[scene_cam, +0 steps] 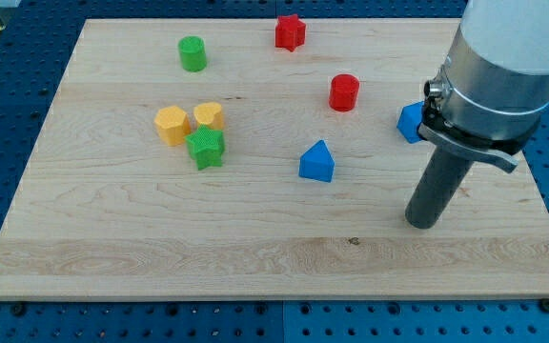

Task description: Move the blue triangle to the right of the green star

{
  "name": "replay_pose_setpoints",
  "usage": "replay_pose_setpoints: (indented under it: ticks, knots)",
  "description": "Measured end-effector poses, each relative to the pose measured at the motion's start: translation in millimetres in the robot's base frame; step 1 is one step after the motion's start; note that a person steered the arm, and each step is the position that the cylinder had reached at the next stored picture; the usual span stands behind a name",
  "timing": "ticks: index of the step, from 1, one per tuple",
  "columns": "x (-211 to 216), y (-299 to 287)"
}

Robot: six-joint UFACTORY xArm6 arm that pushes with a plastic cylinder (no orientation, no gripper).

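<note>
The blue triangle [316, 162] lies near the middle of the wooden board [255, 248]. The green star [205, 148] lies to its left, touching a yellow hexagon [172, 125] and a yellow heart [209, 116]. My tip [423, 223] rests on the board to the right of the blue triangle and a little lower, well apart from it. A second blue block [410, 122] sits at the right, partly hidden behind the arm.
A green cylinder [193, 53] stands at the top left. A red star [290, 31] lies at the top centre. A red cylinder [344, 92] stands above the blue triangle. The arm's grey body [503, 67] covers the top right corner.
</note>
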State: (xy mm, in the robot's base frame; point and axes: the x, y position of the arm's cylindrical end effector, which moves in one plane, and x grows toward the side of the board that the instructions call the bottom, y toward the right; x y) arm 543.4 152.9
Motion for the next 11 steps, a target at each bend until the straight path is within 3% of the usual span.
replay_pose_setpoints:
  ticks: [1,3,5,8,10,11]
  knots:
    - [-8,0]
    - [-37,-65]
    - [-68,-91]
    - [-67,-155]
    - [-17,-150]
    - [-26,-176]
